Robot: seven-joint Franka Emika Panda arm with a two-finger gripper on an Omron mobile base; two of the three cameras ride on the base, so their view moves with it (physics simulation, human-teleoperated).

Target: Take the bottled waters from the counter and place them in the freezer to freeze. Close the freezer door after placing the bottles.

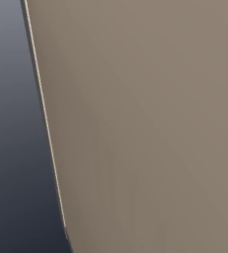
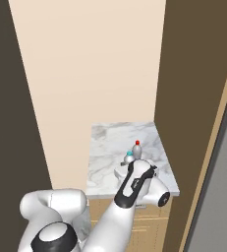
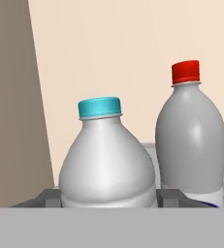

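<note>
- Your gripper [image 3: 108, 197] sits low over the counter [image 2: 105, 142], and in the hand view its two dark fingertips [image 3: 49, 197] stand on either side of the teal-capped bottle [image 3: 107, 160], right at the widest part of its body.
- You can see each fingertip touching or all but touching the bottle's side, so the hand looks closed around the teal-capped bottle; whether it is squeezing firmly you cannot tell.
- The teal-capped bottle stands upright on the marble top, nearest the hand, and its cap [image 3: 100, 107] is level.
- The red-capped bottle [image 3: 192, 140] stands upright just beside it, to the right in the hand view and a little farther back; a strip of its blue label [image 3: 211, 203] shows at the bottom edge.
- From the right base view you see both bottles near the near-right part of the counter, the red-capped one farther from you than the teal-capped one, with the arm's wrist [image 2: 134, 179] bent down over them and hiding most of the teal-capped bottle.
- The counter is a short marble slab set against a cream wall [image 2: 85, 74], with a dark brown panel [image 2: 193, 74] rising along its right side.
- In the left base view you have a tan panel [image 1: 150, 123] close in front, and a grey surface [image 1: 12, 123] to its left.
</note>
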